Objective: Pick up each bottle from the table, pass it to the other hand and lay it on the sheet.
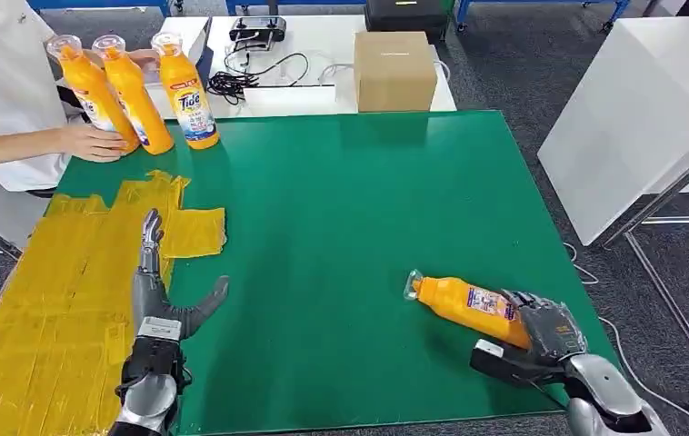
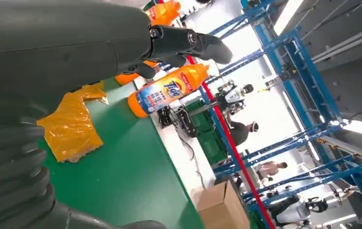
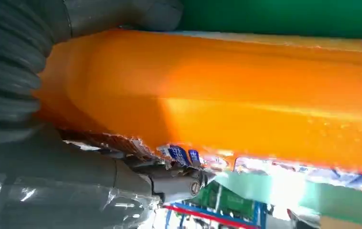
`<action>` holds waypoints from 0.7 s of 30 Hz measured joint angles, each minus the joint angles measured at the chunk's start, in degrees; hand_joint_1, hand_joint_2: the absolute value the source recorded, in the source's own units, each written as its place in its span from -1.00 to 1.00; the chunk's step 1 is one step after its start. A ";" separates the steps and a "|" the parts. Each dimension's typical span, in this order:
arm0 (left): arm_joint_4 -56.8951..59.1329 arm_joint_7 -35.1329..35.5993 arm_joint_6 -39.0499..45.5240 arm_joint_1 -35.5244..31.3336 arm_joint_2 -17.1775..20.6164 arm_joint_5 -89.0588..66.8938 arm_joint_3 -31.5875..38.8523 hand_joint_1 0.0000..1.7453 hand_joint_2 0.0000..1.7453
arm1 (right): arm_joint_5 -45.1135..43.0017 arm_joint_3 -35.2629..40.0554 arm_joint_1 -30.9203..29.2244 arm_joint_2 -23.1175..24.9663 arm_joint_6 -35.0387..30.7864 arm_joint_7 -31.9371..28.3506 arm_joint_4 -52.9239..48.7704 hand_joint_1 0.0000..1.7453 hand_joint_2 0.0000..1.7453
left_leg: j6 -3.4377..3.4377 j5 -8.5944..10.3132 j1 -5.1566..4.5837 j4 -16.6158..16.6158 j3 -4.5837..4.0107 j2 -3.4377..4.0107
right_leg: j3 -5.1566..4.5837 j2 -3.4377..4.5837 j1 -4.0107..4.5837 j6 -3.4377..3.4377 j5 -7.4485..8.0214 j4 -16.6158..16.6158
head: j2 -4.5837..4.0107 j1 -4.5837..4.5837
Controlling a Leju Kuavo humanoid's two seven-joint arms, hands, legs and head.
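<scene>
One orange Tide bottle (image 1: 464, 304) lies near the green table's (image 1: 368, 200) right front corner, gripped at its base by the right hand (image 1: 541, 331), so it could tip and slip before reaching the empty, spread-fingered left hand (image 1: 164, 304).

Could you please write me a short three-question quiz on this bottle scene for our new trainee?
1. True or false: the right hand grips a bottle lying on its side.
2. How many orange bottles stand upright at the far left corner of the green table?
3. Multiple choice: the left hand is A) holding a bottle, B) empty with fingers apart, beside the yellow sheet, C) resting on the cardboard box.

Key:
1. True; the lying bottle has its cap pointing away from the hand.
2. Three; a person's hand touches one.
3. B.
</scene>
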 measured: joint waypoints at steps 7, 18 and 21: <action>-0.18 1.14 -0.66 0.34 -0.79 -1.60 0.02 -1.00 1.00 | -1.51 -4.09 -2.08 9.18 -11.28 -1.31 -0.31 1.00 1.00 | -0.03 0.01 0.11 -0.01 -0.16 -0.08 | -0.13 -0.07 0.09 0.00 -0.01 0.04 | 0.00 0.02; -0.79 4.15 -7.96 0.44 -1.11 0.66 -1.33 -1.00 1.00 | -16.22 -11.72 -2.45 22.25 -18.62 -10.62 -8.33 1.00 1.00 | -0.03 0.01 0.10 -0.01 -0.25 -0.11 | -0.21 -0.09 0.08 -0.01 -0.02 0.04 | 0.00 0.00; -0.79 4.33 -8.26 0.34 -1.11 0.70 -1.57 -1.00 1.00 | -16.48 -12.65 -2.46 23.56 -18.62 -10.75 -9.00 1.00 1.00 | -0.02 0.01 0.08 0.00 -0.25 -0.12 | -0.20 -0.10 0.06 -0.01 -0.02 0.04 | 0.00 0.00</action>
